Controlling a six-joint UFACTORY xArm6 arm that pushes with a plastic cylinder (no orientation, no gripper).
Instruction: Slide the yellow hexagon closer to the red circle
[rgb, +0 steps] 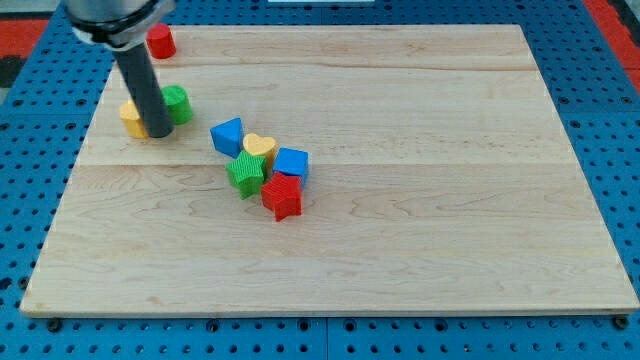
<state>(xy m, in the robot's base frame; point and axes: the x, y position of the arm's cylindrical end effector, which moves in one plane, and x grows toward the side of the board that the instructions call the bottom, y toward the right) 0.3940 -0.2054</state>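
Observation:
The yellow hexagon (132, 118) lies near the board's upper left, partly hidden behind my rod. My tip (158, 133) rests on the board touching the hexagon's right side, between it and a green block (178, 103). The red circle (161, 42) sits at the view's top left, above the hexagon, partly hidden by the arm.
A cluster sits left of the board's middle: a blue block (228, 135), a yellow heart (259, 148), a blue cube (291, 163), a green star (245, 173) and a red star (283, 196). The wooden board (420, 200) lies on a blue perforated table.

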